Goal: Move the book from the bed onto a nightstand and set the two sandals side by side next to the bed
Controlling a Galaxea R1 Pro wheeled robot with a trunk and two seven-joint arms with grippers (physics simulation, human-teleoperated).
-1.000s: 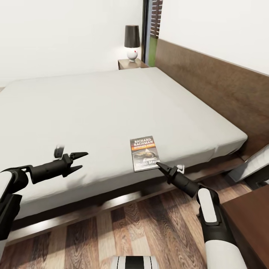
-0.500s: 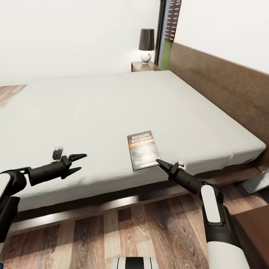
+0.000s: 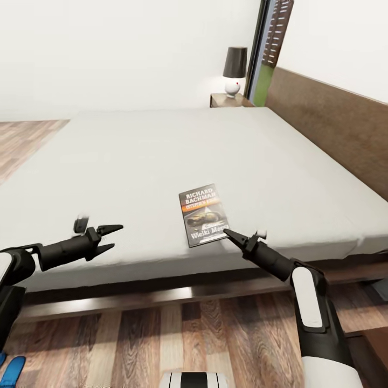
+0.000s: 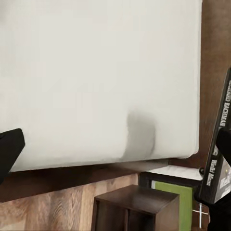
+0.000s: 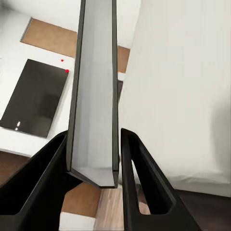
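Bed (image 3: 161, 156): A very big bed with a flat off-white top was seen across the middle of the head view. A low dark wood frame ran under its near edge, and a brown headboard (image 3: 334, 124) stood at the right of the frame.

Book (image 3: 203, 214): The small dark book was seen held in the air by the right gripper, above the bed's front edge, a little right of the middle of the frame. White letters and an orange band were seen on its cover. In the right wrist view the book (image 5: 94, 91) was seen edge-on, between the two black fingers.

Right gripper (image 3: 226, 233): Its tip was seen at the book's lower right corner. Its fingers were set on either side of the book's edge, and the book was pinched between them.

Left gripper (image 3: 110, 238): It was held over the bed's front edge at the lower left of the frame, well apart from the book. Its two fingers were spread, with nothing between them.

Sandals (image 3: 12, 367): A bit of bright blue was seen on the wood floor at the bottom left corner.

Nightstand (image 3: 229, 100): A dark wood nightstand was seen at the far side of the bed, upper right of the frame. A lamp (image 3: 234, 70) with a dark shade and a white base stood on it.
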